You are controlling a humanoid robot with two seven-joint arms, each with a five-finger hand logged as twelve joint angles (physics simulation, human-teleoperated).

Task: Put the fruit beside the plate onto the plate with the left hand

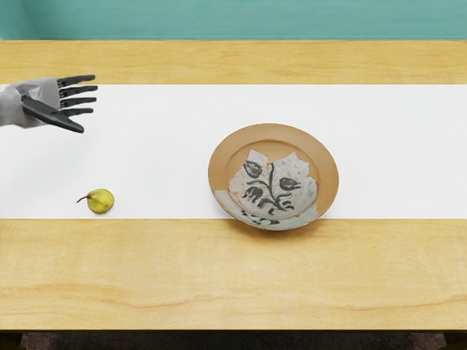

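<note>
wooden table (233, 277) | white runner (160, 146) across its middle | teal wall (233, 18) behind

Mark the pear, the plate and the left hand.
pear (101, 201), head view, middle of its body.
plate (226, 157), head view, bare brown rim, upper left.
left hand (52, 100), head view, the palm.

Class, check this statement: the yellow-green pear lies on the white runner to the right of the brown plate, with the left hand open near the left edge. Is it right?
No. The head view shows the pear left of the plate, not right. The rest holds: it lies on the white runner, and the left hand is open near the left edge.
</note>
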